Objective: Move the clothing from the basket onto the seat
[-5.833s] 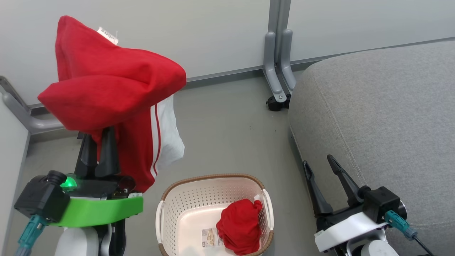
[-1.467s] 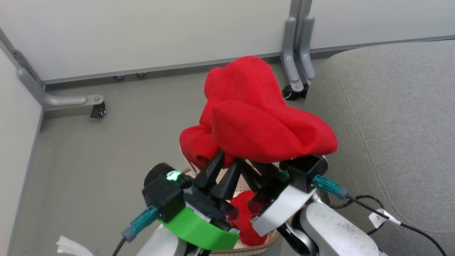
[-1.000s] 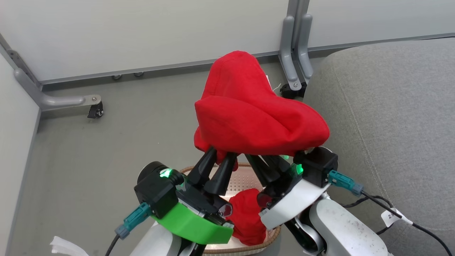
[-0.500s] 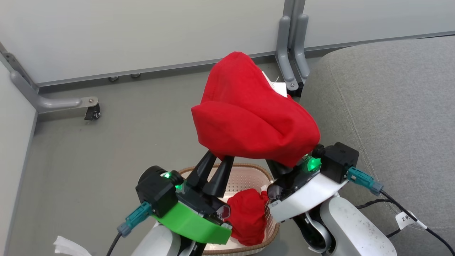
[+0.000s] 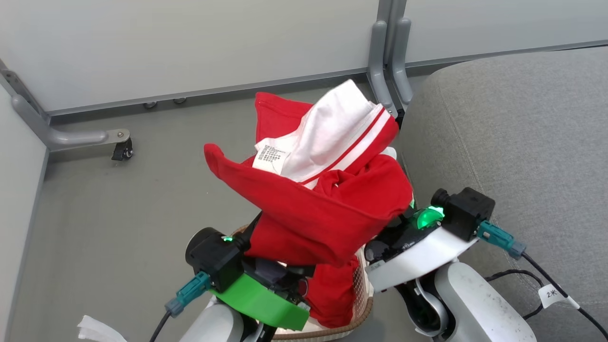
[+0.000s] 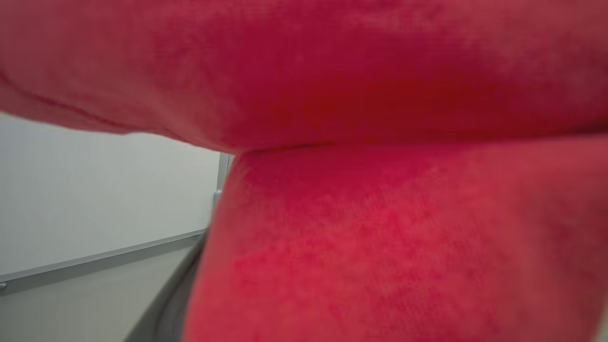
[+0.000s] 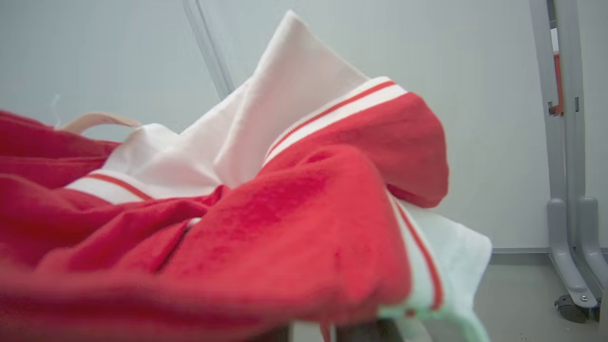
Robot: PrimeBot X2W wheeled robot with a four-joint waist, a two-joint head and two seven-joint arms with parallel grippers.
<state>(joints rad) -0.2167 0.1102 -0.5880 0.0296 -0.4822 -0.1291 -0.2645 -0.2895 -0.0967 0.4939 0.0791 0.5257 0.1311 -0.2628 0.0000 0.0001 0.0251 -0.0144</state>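
Red, white-panelled garment [image 5: 318, 213] bunched above basket [image 5: 355, 322].
Seat [image 5: 513, 142] edge just right; left gripper [image 5: 268, 274] and right gripper [image 5: 392, 240] fingers covered, grip unclear.

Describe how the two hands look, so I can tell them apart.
Left hand: black, green wrist band. Right hand: black, white wrist band. Each has a green light, teal connector and black cable; the right cable carries a white tag.

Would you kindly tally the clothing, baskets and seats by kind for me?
Red garments: 2 (lifted garment, basket garment)
Basket: 1
Grey seat: 1
Total: 4
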